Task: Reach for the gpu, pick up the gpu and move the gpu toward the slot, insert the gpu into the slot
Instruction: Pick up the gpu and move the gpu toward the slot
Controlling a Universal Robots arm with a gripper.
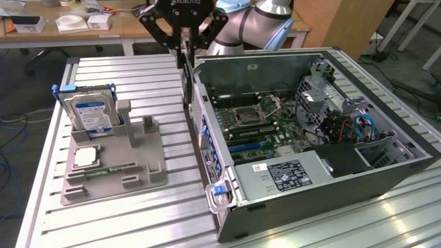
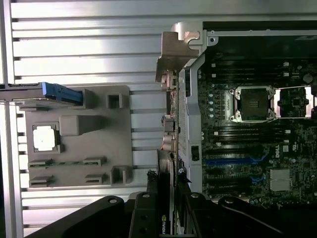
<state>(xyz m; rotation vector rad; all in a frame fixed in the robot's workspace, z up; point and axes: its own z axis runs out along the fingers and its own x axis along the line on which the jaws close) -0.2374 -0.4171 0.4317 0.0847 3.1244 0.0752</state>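
My gripper point(image 1: 185, 47) hangs over the near-left wall of the open computer case point(image 1: 227, 206), shut on the gpu point(image 1: 186, 85). The card hangs edge-on and upright from the fingers, just outside that case wall. In the wrist view my gripper point(image 2: 167, 191) clamps the gpu point(image 2: 168, 129), whose silver end bracket point(image 2: 177, 49) points away from the fingers. The slot point(image 1: 248, 146) is a bright-blue strip on the motherboard inside the case, lower than the card and off to the exterior view's right. In the wrist view the slot point(image 2: 230, 161) lies beside the black connector strips.
A grey fixture point(image 1: 131, 170) on the ribbed metal table holds an upright hard drive point(image 1: 91, 111), a processor chip point(image 1: 85, 155) and a memory stick point(image 1: 103, 169). The case holds a processor socket point(image 1: 247, 114), cables and a silver-grey power unit point(image 1: 286, 173). Desks stand behind.
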